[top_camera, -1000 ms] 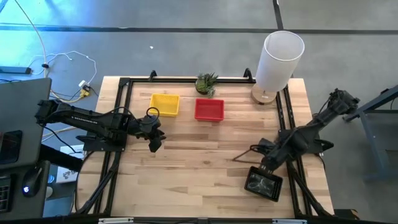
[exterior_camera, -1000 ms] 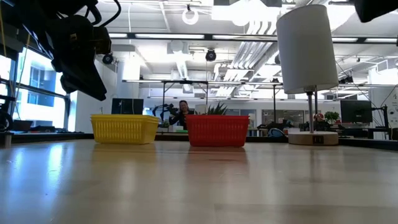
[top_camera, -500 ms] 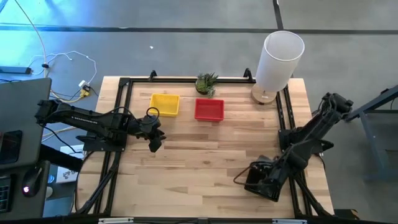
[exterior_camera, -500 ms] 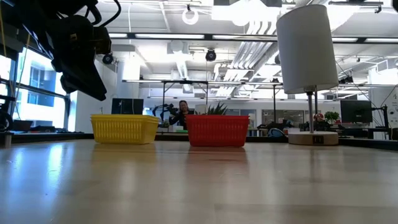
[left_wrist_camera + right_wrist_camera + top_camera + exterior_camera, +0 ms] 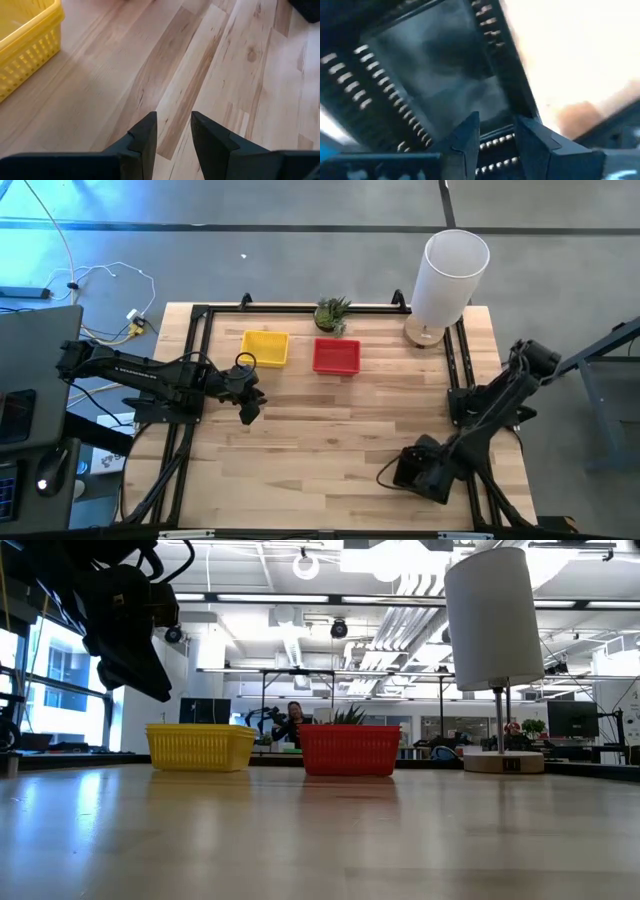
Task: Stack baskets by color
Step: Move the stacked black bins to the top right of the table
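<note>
A yellow basket [image 5: 265,347] and a red basket [image 5: 337,357] stand side by side on their bottoms at the table's far middle, also seen in the low view as yellow basket [image 5: 200,747] and red basket [image 5: 350,750]. A black basket [image 5: 408,475] lies near the table's near right corner. My right gripper [image 5: 428,465] hangs right over it, pointing down, open; its fingertips [image 5: 465,132] stand over one wall of the black basket [image 5: 435,65]. My left gripper [image 5: 248,410] waits open above bare wood left of centre, near the yellow basket [image 5: 20,45]. My right gripper points down from above over the black basket's short wall [image 5: 492,142], which shows between the two fingers. The view is blurred, and whether the fingers touch that wall I cannot tell.
A tall white cylinder [image 5: 450,275] on a round base stands at the far right corner. A small green plant [image 5: 332,313] sits just behind the red basket. A black frame rail [image 5: 455,380] runs along the table's right side. Bare wood spreads across the table's middle [image 5: 320,440].
My right gripper has swung toward the table's near edge and sunk over the black basket, rolling its wrist as it went. The basket has stayed where it was. The gap between the fingers looks the same.
</note>
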Robot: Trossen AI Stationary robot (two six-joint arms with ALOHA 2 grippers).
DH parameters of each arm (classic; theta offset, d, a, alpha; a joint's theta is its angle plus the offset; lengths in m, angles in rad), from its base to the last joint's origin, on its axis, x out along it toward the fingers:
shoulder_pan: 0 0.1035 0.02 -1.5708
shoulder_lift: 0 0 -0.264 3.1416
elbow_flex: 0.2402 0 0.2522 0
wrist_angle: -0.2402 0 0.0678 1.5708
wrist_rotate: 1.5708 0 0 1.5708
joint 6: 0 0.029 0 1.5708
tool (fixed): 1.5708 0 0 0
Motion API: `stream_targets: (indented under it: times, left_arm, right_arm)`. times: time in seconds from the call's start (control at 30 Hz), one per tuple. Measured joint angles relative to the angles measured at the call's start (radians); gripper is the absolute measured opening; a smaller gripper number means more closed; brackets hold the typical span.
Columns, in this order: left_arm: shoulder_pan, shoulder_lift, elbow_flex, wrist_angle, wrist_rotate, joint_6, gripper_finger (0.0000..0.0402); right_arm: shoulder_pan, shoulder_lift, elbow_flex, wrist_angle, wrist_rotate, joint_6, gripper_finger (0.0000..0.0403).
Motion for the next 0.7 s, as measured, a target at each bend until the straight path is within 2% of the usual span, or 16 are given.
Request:
stream_targets:
  times: [0.17,0.7]
  left_arm:
    - [0.0,0.0,0.0,0.0,0.0,0.0,0.0108]
    - [0.0,0.0,0.0,-0.001,0.0,0.003,0.0108]
  right_arm:
    - [-0.043,0.026,0.0,-0.071,0.006,-0.015,0.011]
    - [-0.241,0.031,0.0,-0.104,0.191,-0.007,0.011]
